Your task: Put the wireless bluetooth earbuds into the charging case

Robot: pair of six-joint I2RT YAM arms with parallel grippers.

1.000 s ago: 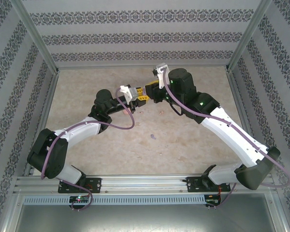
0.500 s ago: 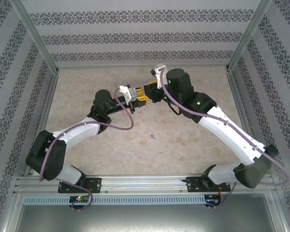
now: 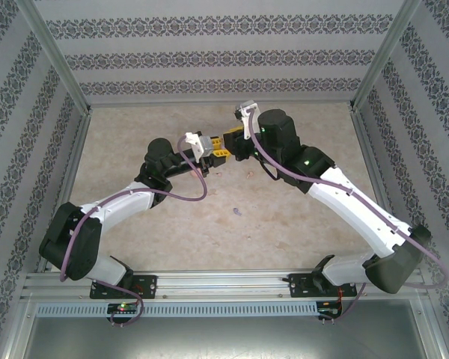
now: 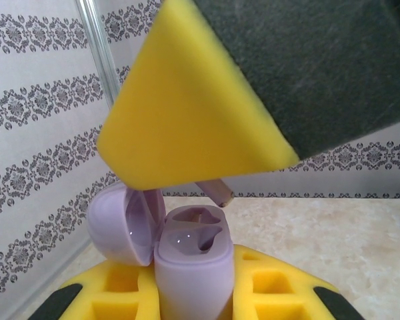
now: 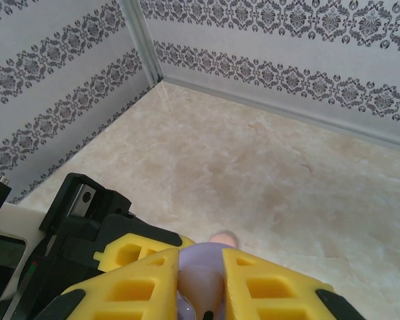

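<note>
My left gripper (image 4: 193, 297) is shut on an open purple charging case (image 4: 192, 263), held upright with its lid (image 4: 120, 223) swung to the left. Just above the case's sockets hangs the right gripper's yellow finger (image 4: 193, 113), and the stem of an earbud (image 4: 217, 191) pokes out below it. My right gripper (image 5: 203, 283) is shut on that pale pink earbud (image 5: 203, 290), with the purple case (image 5: 201, 257) directly beneath it. From above, the left gripper (image 3: 212, 149) and right gripper (image 3: 229, 140) meet tip to tip over the middle back of the table.
A small purple earbud (image 3: 237, 212) lies on the beige table (image 3: 284, 224) in front of the grippers. A blurred pale pink object (image 5: 223, 238) rests on the table below the right gripper. Patterned walls and metal posts close in the back and sides.
The right wrist has wobbled slightly over the case. Both grippers stay together at the same spot with the same holds.
</note>
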